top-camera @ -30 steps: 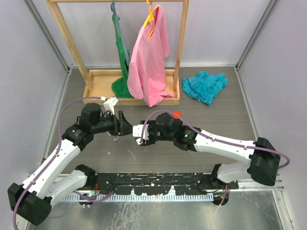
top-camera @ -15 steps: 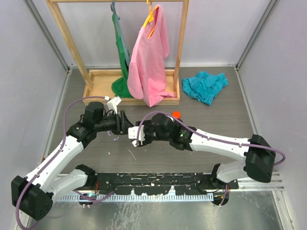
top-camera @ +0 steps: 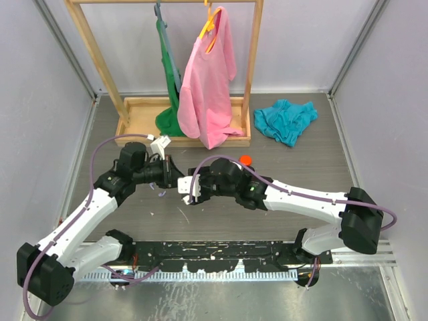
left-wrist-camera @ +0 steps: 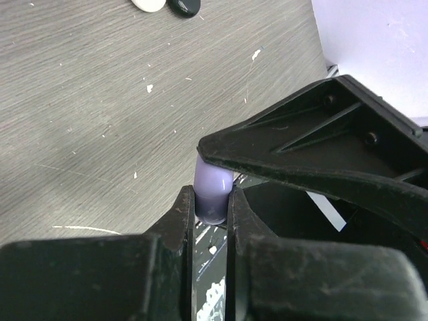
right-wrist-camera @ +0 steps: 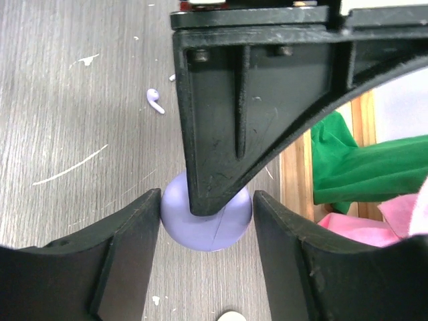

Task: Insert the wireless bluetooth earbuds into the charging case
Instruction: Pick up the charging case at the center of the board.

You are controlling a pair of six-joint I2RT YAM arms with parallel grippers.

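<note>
1. Grey wood-grain bench (top-camera: 314, 160) carries the work, with a wooden clothes rack (top-camera: 140, 110) and a pink shirt (top-camera: 207, 87) at its far edge.
2. My left pincer (left-wrist-camera: 210, 200) has just gone from half-spread to clenched, nipping a small lilac plastic piece (left-wrist-camera: 212, 187) between its tips.
3. I cannot tell whether that piece is an earbud's stem or part of the case.
4. My right pincer (right-wrist-camera: 206, 204) is opening around the rounded lilac plastic charging case (right-wrist-camera: 200, 234), which sits directly beneath my left finger.
5. That closing, I judge, means the two-handed work at the case has begun.
6. Two tiny lilac stemmed earbuds lie loose on the bench, beyond my right pincer and to its left, apart from both.
</note>
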